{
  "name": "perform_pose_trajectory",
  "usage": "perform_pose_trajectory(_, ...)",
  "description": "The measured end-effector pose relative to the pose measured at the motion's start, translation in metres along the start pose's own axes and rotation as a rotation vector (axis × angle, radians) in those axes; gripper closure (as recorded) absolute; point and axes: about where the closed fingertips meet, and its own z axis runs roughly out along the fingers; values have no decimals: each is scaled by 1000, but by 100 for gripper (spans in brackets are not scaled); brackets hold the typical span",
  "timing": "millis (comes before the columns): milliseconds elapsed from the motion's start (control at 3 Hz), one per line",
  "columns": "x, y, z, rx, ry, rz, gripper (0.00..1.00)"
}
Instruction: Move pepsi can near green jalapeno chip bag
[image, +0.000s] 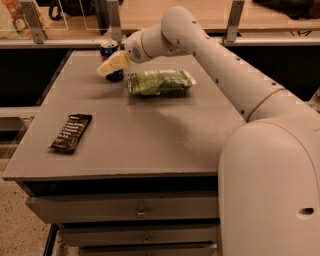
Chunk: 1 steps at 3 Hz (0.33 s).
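Note:
The pepsi can, blue with a silver top, stands upright at the far left of the grey table. The green jalapeno chip bag lies flat just right of the can, a small gap between them. My gripper reaches in from the right at the end of the white arm. Its cream-coloured tip lies across the front of the can's middle and hides that part. The can's base shows below the gripper and looks to rest on the table.
A flat black snack-bar wrapper lies near the table's left front edge. My white arm spans the right side above the table. A railing with posts runs behind the far edge. Drawers sit under the tabletop.

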Motion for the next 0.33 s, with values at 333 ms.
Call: perform_pose_trajectory(333, 0, 0, 0, 0, 3, -2, 0)
